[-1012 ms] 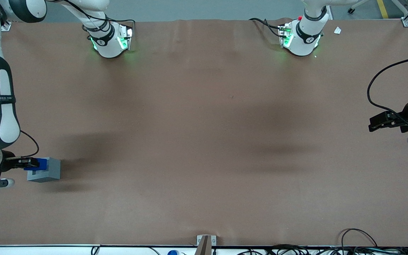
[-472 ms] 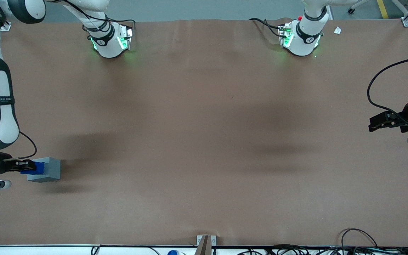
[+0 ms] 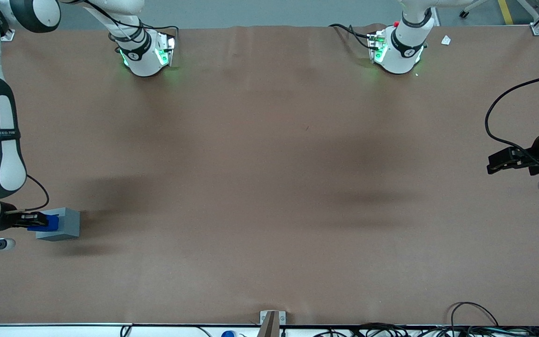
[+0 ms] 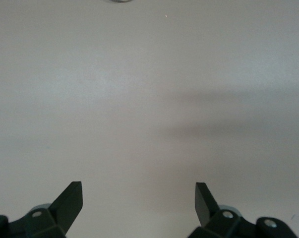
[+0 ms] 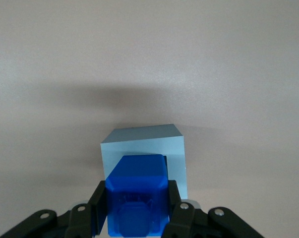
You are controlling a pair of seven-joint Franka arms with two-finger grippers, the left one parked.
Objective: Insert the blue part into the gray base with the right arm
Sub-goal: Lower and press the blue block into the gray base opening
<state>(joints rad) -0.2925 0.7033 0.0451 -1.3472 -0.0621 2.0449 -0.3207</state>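
The gripper (image 3: pixel 33 221) pinched the blue part (image 5: pixel 136 196) at the base's (image 5: pixel 149 144) nine o'clock; it sits straight between the fingers.

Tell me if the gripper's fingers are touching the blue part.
Touching. The right wrist view shows the gripper over the gray base, its fingers pressed against both sides of the blue part.

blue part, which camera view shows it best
The right wrist view: the blue part looms large between the fingers of the gripper, which is shut on it, over the gray base. The front view shows only a small blue patch at the base. The left wrist view misses it.
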